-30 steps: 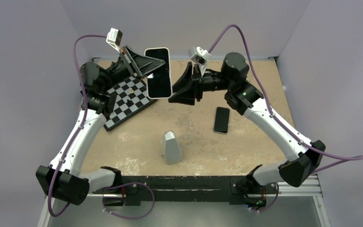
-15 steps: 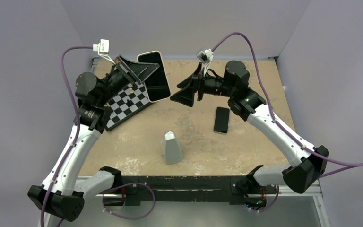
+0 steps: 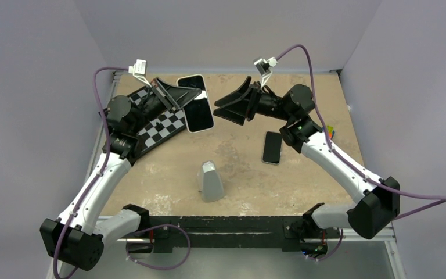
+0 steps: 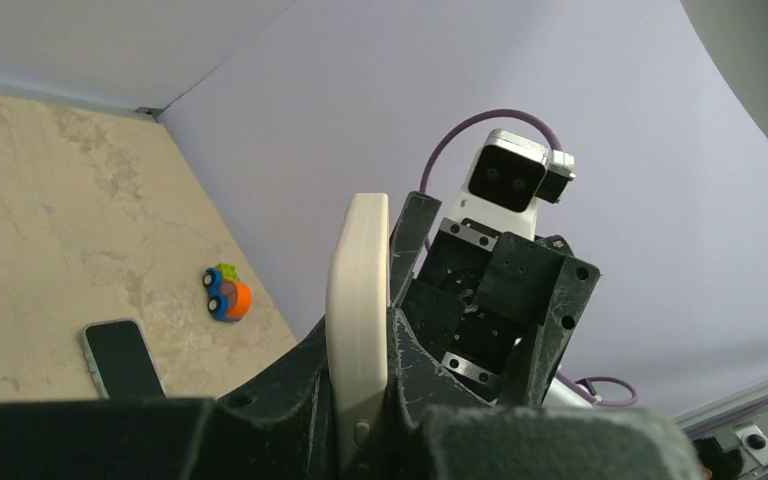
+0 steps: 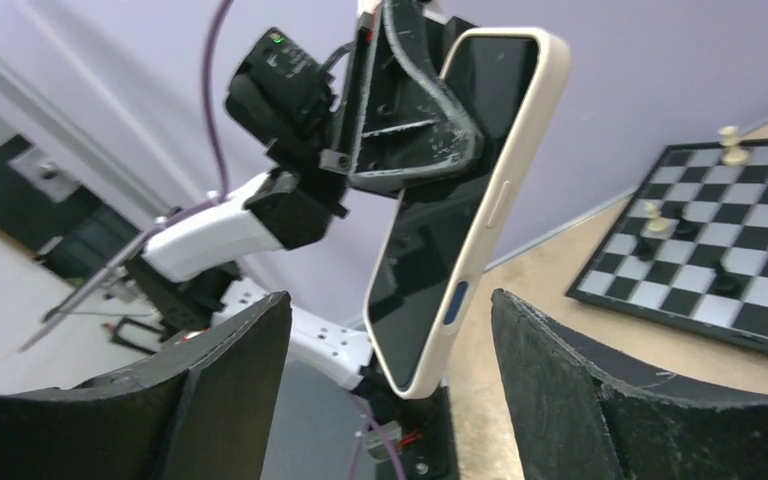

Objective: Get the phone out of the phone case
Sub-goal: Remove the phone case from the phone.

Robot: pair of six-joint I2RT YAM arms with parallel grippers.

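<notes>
Pale-rimmed case, phone inside, is clamped aloft by your left gripper just left of centre; your right gripper gapes wide just right of it.

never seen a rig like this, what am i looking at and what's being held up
It is a robot: a left arm and a right arm bolted at the near edge of a table. One picture comes from a fixed camera above and behind them; the other two from a camera on each wrist, with that arm's own black fingers in view. The left gripper is shut on a pale-rimmed phone case with the phone inside, held up off the table. The right gripper is open, facing it across a gap. On the table are a chessboard, a grey tapered block, a second black phone and a small toy car.
</notes>
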